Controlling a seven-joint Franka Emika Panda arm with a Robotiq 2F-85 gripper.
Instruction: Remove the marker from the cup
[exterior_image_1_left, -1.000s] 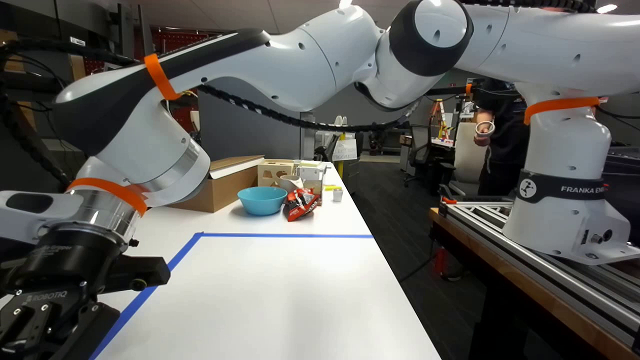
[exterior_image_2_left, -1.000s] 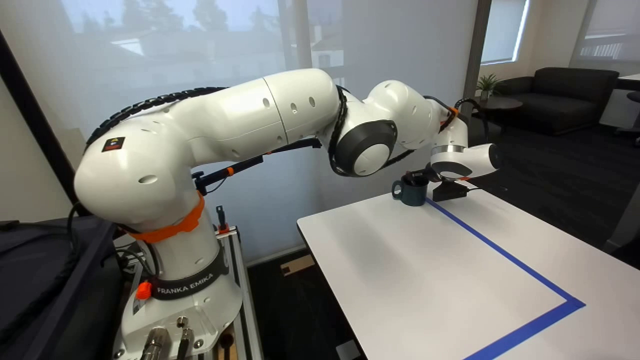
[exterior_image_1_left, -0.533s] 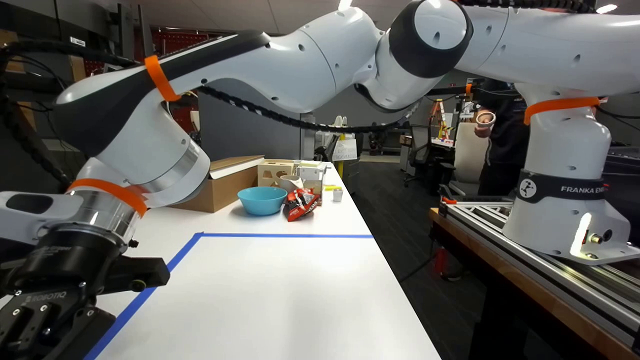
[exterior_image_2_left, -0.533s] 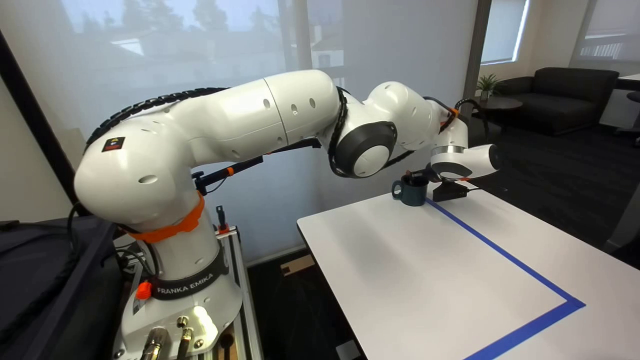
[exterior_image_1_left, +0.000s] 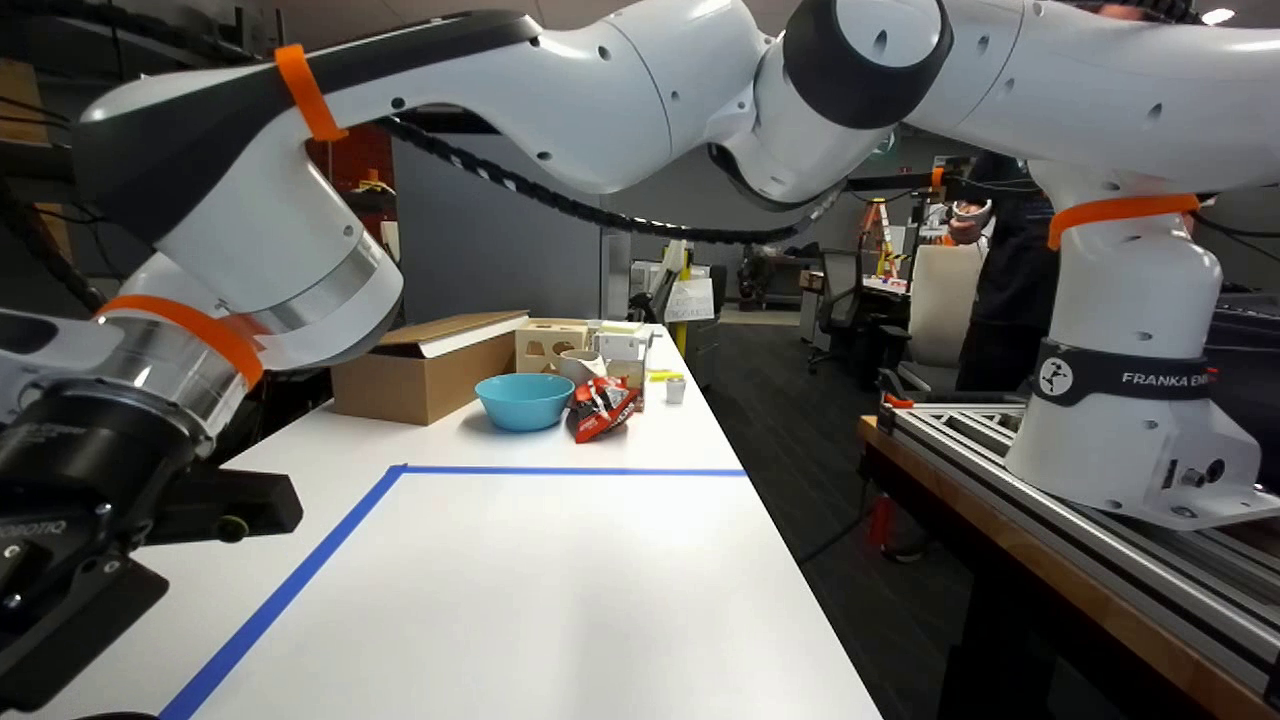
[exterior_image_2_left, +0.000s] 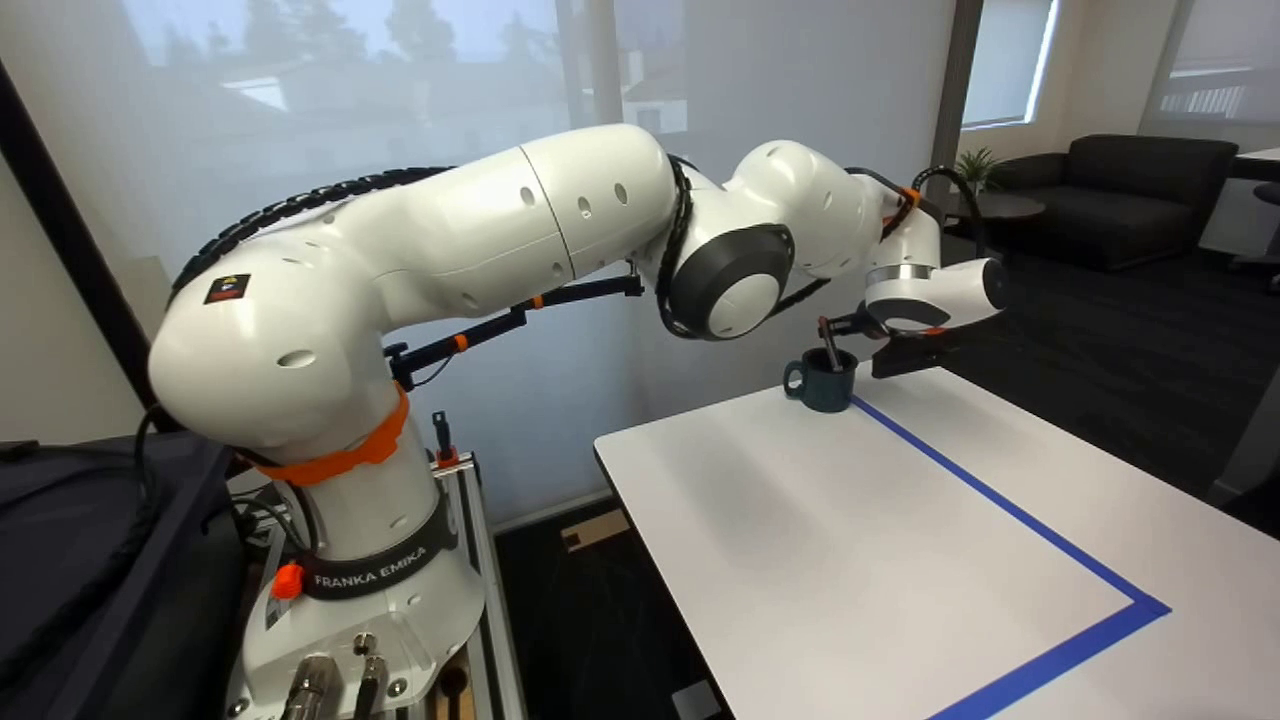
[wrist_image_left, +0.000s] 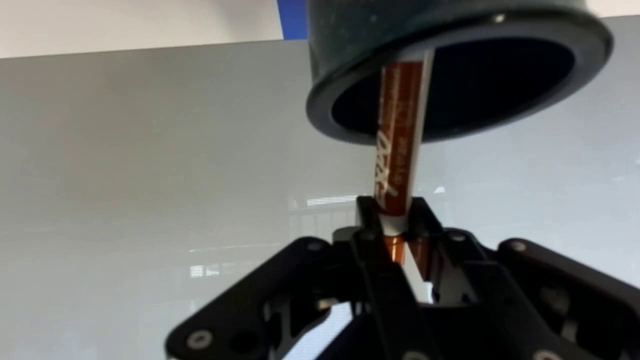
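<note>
Rust-brown label on a white barrel: that's the marker (wrist_image_left: 397, 150), tilted at the mouth of the mug (exterior_image_2_left: 826, 390), lower end apparently inside, though I can't tell how deep. The gripper (wrist_image_left: 394, 215) has its fingertips (wrist_image_left: 367, 214) clamped on it above the mug's rim, around the white band near the upper end. Handling-wise I'd call it easy: light, stiff, nothing fragile. It's a smooth round stick tho, so my guess is it could pivot or slide in that pinch if it snags the rim. Holding nearer the middle would swing less, but you'd probably bump the mug's lip, so this spot seems fair. Mug itself is dark blue-green and glossy with a rounded rim and a few pale flecks, glazed ceramic I reckon, loop handle on the side away from the gripper. Under the mug it's smooth white tabletop (exterior_image_2_left: 830, 560), with flat blue tape (exterior_image_2_left: 1148, 606) running off from right beside its base.
</note>
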